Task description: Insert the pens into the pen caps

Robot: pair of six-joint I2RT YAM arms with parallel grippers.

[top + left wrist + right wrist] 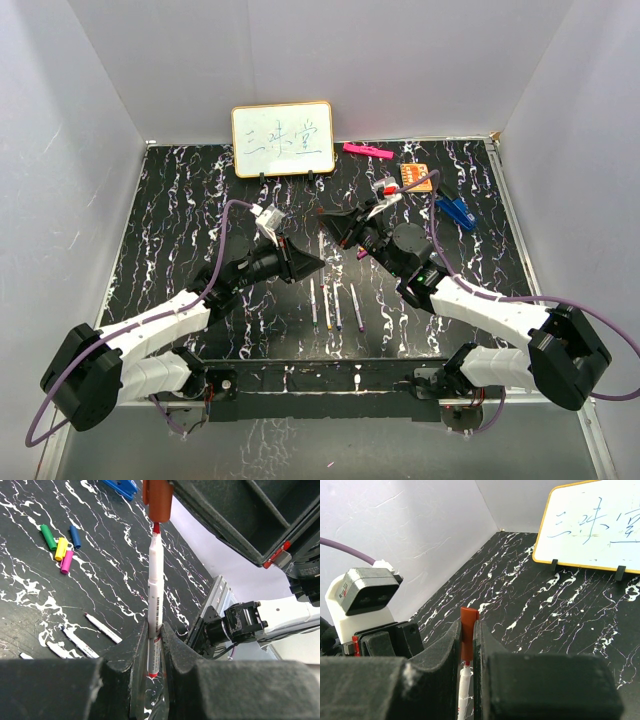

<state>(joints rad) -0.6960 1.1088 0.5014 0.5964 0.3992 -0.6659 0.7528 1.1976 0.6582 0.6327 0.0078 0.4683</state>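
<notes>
alignment is the whole of this step. the left jaws are pinched narrow on the lower barrel of the red-tipped pen. it stands up out of them in the air over the middle of the surface. the right jaws are closed tight on the red cap, with its mouth turned toward the pen. in the left wrist view the red tip sits right at that mouth, touching it or just inside.

to do it well, i would bring pen and cap onto one straight line before pushing, since the barrel looks a shade off the cap's axis. then press along that line, slow and steady. the left grip sits far down the barrel, so a crooked push would likely bend the pen aside or slide it through the jaws.

how deep the tip has gone cannot be told. in the right wrist view the cap's mouth shows between the jaws, with the red tip at it. in the top view the joint is lost among the dark wrists.

four spare pens lie near the middle, their tips green, yellow, blue and purple. the loose caps, green, yellow, blue and magenta-purple, lie in a cluster. they show clearly only from the left wrist.
</notes>
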